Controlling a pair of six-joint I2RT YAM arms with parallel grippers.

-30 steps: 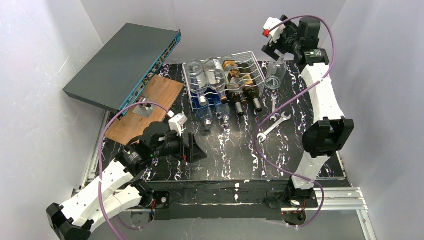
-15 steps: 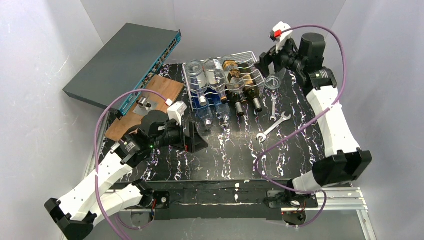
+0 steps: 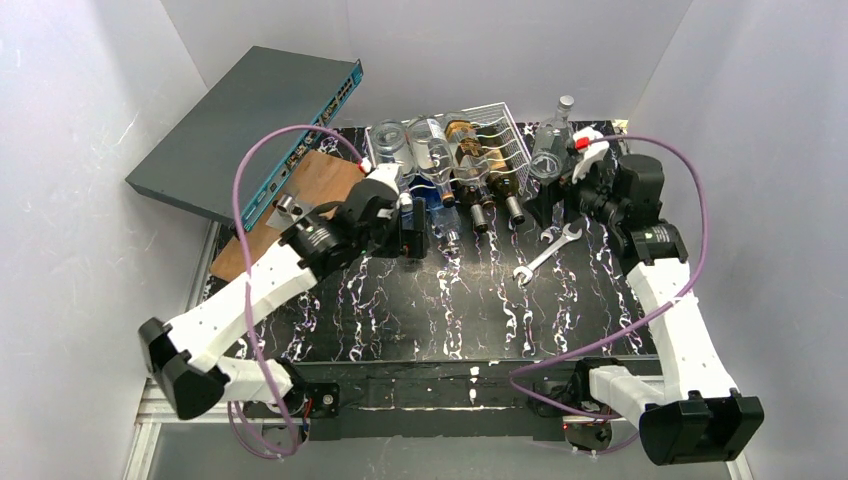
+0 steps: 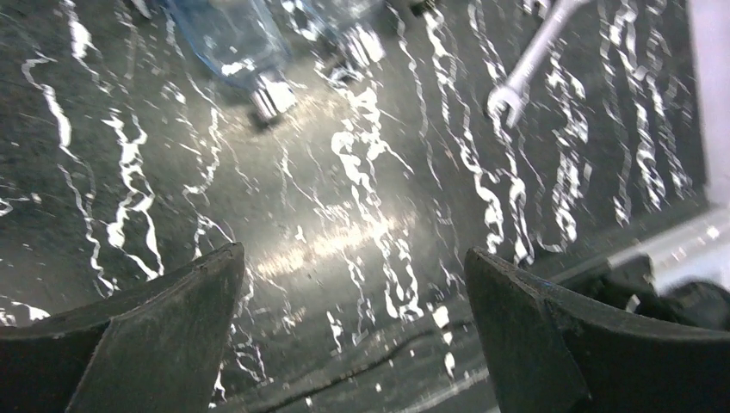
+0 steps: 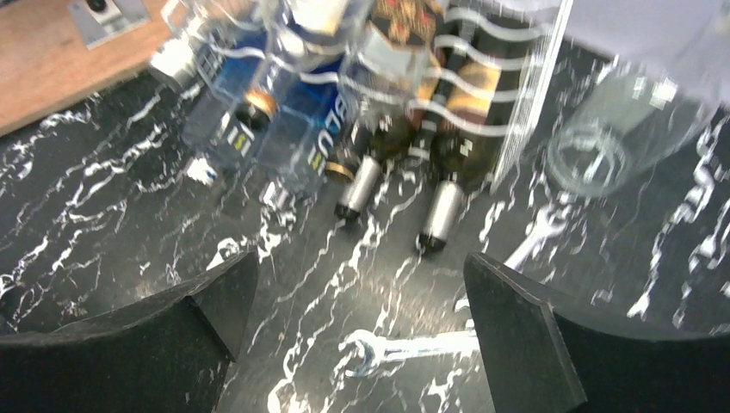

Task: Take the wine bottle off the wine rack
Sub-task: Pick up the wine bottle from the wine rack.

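Movement in both arms filled the last second. The left arm swung up from the near left of the surface (image 3: pixel 470 305) to the front of the wine rack (image 3: pixel 495 112). The left fingers (image 4: pixel 163 335) were spread and empty above the black marble, just short of the capped neck of a blue-tinted bottle (image 4: pixel 225 34) poking out of the rack's left side. The right arm pulled back from beyond the rack's far right corner and folded low. The right fingers (image 5: pixel 181 344), also spread with nothing between them, ended up near the wrenches (image 3: pixel 545 250) and faced the necks of the dark bottles (image 3: pixel 503 183).

The bottles in the rack lay in their cradles with necks toward the arms, and none seemed to have shifted. A clear bottle (image 3: pixel 550 150) stood just outside the rack on the right. With the right arm gone from above it, its capped neck had come into view.

By my reading, no grasp had begun and both arms had only come within reach of the bottle necks. The left fingers were nearest the blue one, and the right were lined up on the dark pair. Which bottle was meant was not settled.
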